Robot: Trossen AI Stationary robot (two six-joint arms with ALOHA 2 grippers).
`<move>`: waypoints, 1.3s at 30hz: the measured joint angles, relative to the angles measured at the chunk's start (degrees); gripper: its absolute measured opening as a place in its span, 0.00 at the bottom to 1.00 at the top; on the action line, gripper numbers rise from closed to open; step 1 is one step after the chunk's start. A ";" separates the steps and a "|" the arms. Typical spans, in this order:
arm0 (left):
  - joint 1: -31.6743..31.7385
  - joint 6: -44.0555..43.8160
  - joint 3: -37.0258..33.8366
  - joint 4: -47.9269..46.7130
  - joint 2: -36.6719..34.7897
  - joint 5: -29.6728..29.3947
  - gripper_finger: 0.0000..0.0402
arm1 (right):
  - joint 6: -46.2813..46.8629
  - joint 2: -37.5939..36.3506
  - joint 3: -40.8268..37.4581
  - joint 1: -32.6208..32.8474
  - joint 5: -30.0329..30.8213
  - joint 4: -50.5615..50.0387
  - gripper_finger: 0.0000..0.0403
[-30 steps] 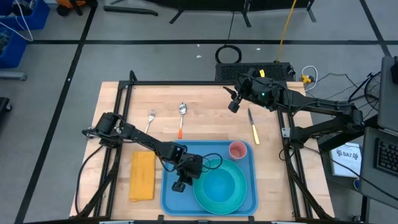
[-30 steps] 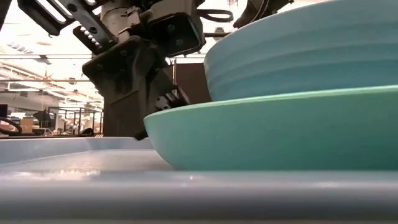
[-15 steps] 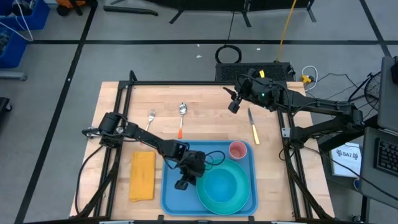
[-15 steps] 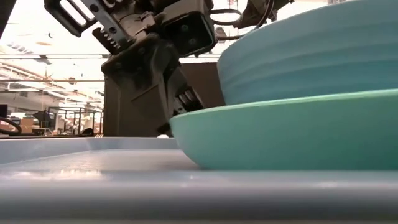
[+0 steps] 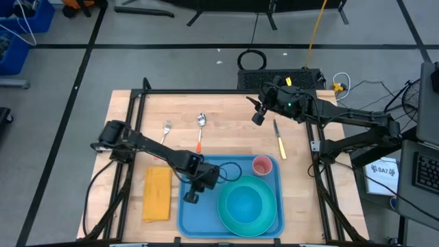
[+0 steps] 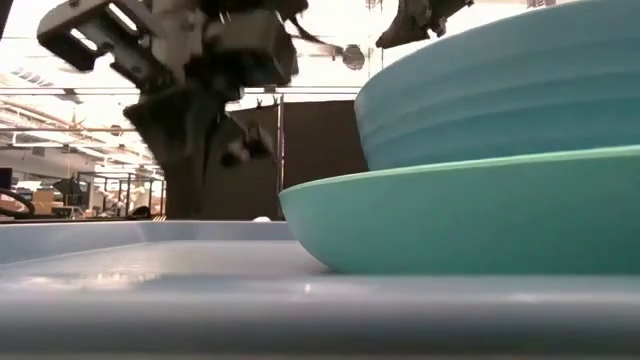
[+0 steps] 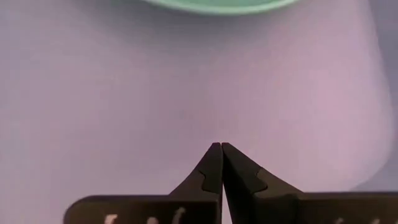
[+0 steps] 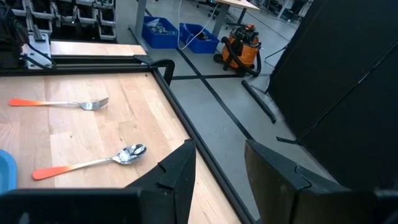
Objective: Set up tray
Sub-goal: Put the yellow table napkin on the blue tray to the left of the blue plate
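Tray [image 5: 191, 218] at table's near edge, holding plate [image 5: 247, 206] with bowl and cup [image 5: 261, 165]. Left gripper [image 5: 190, 197] over tray's bare left part, fingers pressed shut, empty. Right gripper [image 5: 256, 116] hangs part open, empty, above far table. Risk: left arm swinging sideways knocks plate or cup out of place; fork [image 5: 165, 132], spoon [image 5: 200, 131], knife [image 5: 279, 139] not yet loaded.

Bright even light, blurred low foreground
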 joint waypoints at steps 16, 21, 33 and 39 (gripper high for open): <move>3.77 -5.03 -21.06 4.59 -42.36 -24.98 0.02 | 0.47 -4.21 0.00 0.00 -6.43 0.54 0.33; 3.93 -3.89 -29.07 11.46 -51.88 -25.32 0.01 | 0.81 -5.79 0.00 0.00 -10.57 0.41 0.33; 3.65 -9.25 -40.60 13.32 -63.83 -21.14 0.02 | 6.14 -8.50 -10.88 -0.10 -19.58 15.11 0.33; 2.27 -10.81 -40.81 8.66 -67.35 -22.59 0.01 | 8.12 -8.80 -19.02 -0.04 -22.48 24.55 0.33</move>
